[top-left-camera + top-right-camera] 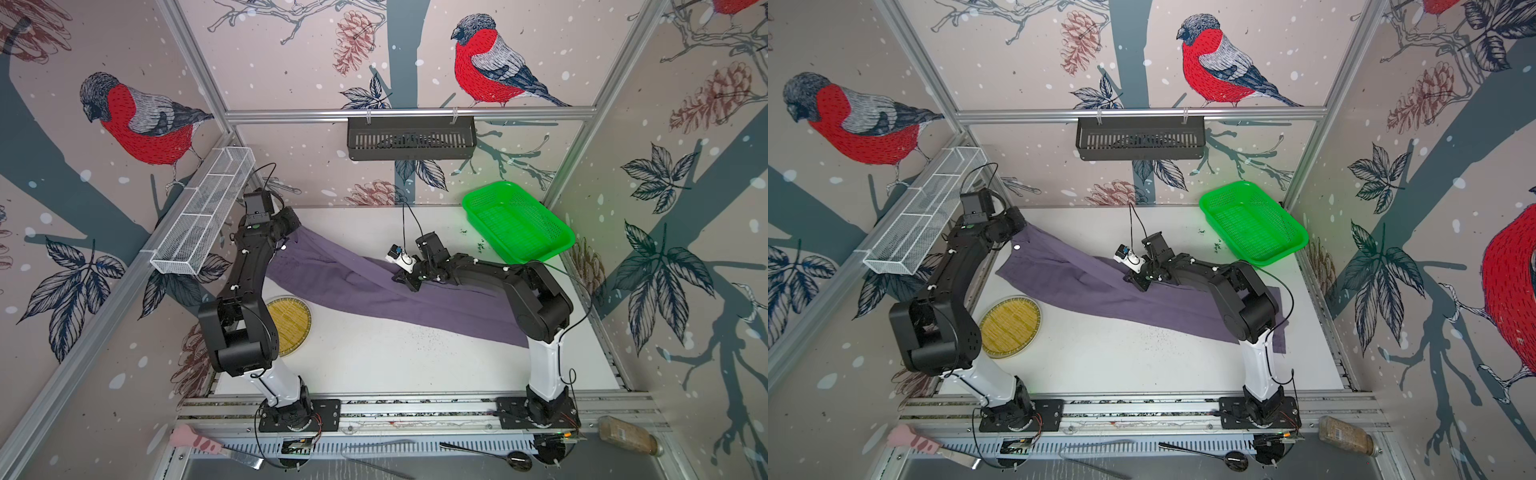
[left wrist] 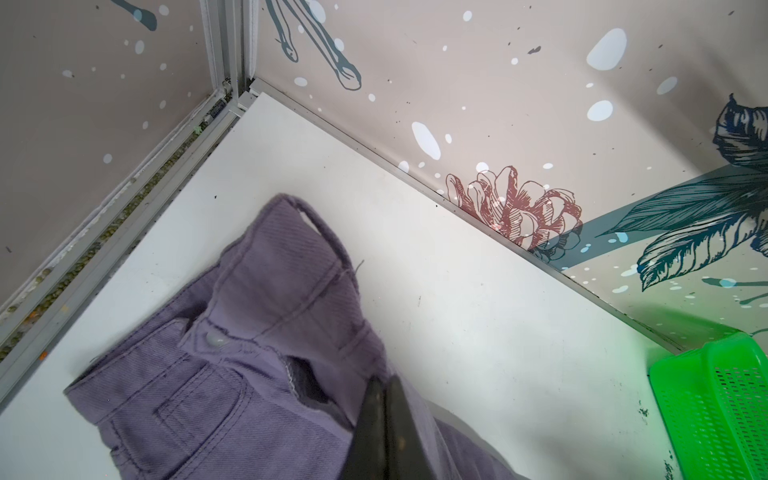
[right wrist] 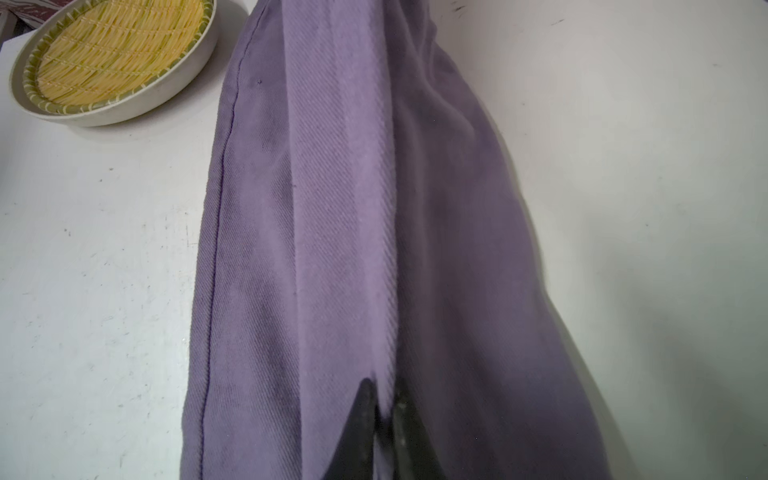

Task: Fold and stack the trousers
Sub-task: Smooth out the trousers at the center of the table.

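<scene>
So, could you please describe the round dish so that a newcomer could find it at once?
Start at the white table, by the left arm. Between that arm and the purple trousers sits the round dish. It alone is circular, with a yellow woven mat inside.

Walls (image 1: 270, 75) on three sides papered pale pink-grey w/ red-breasted birds (image 1: 141, 120), pine cones (image 1: 353, 41), dk leaves, white flecks. Alu frame posts (image 1: 195, 62) at corners. Cross rail (image 1: 291, 113) ran upper centre, black slotted tray (image 1: 411, 143) hung on it. White wire rack (image 1: 203, 212) fixed centre-left. Tabletop (image 1: 395, 365) white, dk crumbs scattered lower centre. Light even, shadows soft.
</scene>
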